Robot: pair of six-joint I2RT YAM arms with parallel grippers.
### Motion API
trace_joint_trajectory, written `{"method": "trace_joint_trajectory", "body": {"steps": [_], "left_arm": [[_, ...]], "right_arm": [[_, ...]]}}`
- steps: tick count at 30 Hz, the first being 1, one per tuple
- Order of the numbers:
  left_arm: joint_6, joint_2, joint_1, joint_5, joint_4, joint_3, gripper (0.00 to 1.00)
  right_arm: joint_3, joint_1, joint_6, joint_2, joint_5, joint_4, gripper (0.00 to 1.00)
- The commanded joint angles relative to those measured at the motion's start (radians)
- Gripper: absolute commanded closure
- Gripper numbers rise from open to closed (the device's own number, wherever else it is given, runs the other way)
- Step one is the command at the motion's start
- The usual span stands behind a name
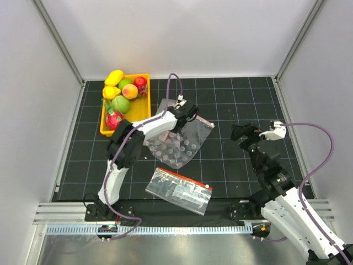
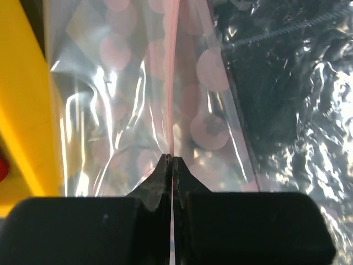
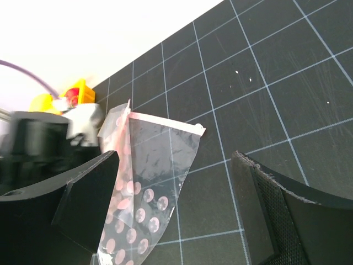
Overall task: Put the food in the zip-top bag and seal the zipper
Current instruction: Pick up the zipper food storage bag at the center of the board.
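Observation:
The zip-top bag (image 1: 190, 132) lies on the black mat near the middle, only its clear upper layer lifted. My left gripper (image 1: 185, 114) is shut on its top edge. In the left wrist view the jaws (image 2: 172, 161) meet on the zipper (image 2: 174, 83), a thin pink line running away from them. The food (image 1: 121, 94) lies in a yellow tray (image 1: 142, 107) at the back left: yellow pieces, a green apple, a peach and a bigger green fruit. To the right of the bag my right gripper (image 1: 242, 135) is open and holds nothing. Its wrist view shows the bag (image 3: 160, 149) between its fingers (image 3: 88, 199) but farther away.
The zip-top bag is printed with rows of round dots. A clear printed bag with a bold red band (image 1: 179, 189) lies near the front edge. The yellow tray's wall (image 2: 22, 110) is close on the left gripper's left side.

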State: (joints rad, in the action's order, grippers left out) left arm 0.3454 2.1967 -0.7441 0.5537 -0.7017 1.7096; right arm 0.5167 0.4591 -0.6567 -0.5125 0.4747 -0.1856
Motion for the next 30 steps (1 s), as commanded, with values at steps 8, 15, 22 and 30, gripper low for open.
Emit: {"method": "trace_joint_trajectory", "body": {"steps": [8,15,22,30], "left_arm": [[0.060,-0.413,-0.029,-0.210,0.131,-0.209,1.00],[0.060,-0.531,-0.075,-0.271,0.198,-0.301,1.00],[0.028,-0.577,-0.121,-0.374,0.314,-0.369,1.00],[-0.069,-0.569,-0.259,-0.196,0.324,-0.347,1.00]], "right_arm": [[-0.001,0.004,0.011,-0.073,-0.088,0.087,0.13],[-0.023,0.004,0.051,-0.096,-0.258,0.210,0.14],[-0.027,0.004,0.048,-0.126,-0.298,0.241,0.15],[0.002,0.003,-0.013,-0.191,-0.237,0.210,0.14]]}}
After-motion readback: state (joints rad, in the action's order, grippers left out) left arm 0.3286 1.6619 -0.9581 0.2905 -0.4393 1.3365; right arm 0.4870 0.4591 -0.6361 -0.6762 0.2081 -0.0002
